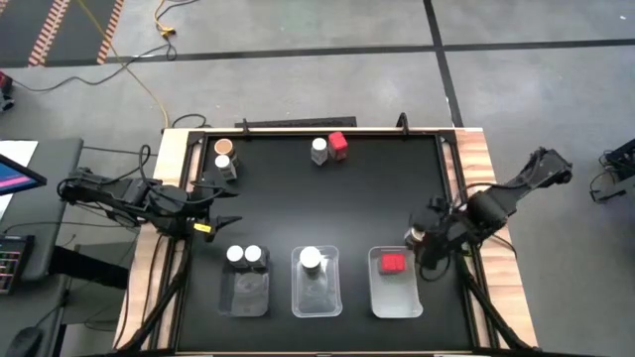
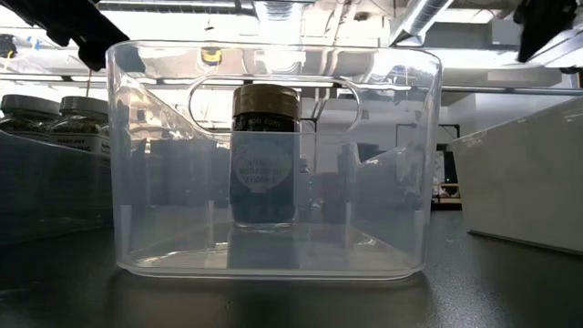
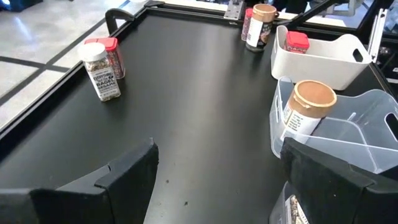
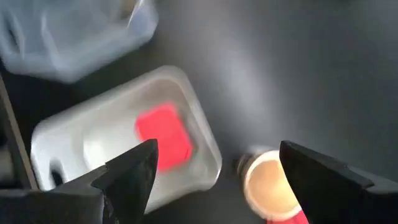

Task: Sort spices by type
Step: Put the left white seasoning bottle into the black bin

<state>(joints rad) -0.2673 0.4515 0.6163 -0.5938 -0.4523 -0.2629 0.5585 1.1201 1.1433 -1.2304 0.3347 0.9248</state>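
Three trays sit along the near edge. The left tray (image 1: pixel 246 290) holds two white-capped jars (image 1: pixel 244 255). The middle tray (image 1: pixel 316 288) holds one pale-lidded jar (image 3: pixel 308 106). The right tray (image 1: pixel 395 293) holds a red-capped jar (image 1: pixel 393 264). A tan-lidded jar (image 4: pixel 267 183) and a red-capped jar (image 3: pixel 248 23) stand just beyond the right tray's far right corner. My right gripper (image 4: pixel 217 162) hovers open above them. My left gripper (image 1: pixel 228 208) is open, raised over the table beyond the left tray. More jars stand near the far edge: a white-capped one (image 1: pixel 318 149), a red-capped one (image 1: pixel 338 142), a tan-lidded one (image 1: pixel 224 147) and another white-capped one (image 1: pixel 226 167).
A raised rim (image 1: pixel 317 127) runs along the table's far edge, and wooden borders (image 1: pixel 486 169) flank both sides. The black tabletop between the far jars and the trays (image 1: pixel 327 203) is bare. In the low view the middle tray (image 2: pixel 264 182) fills the front.
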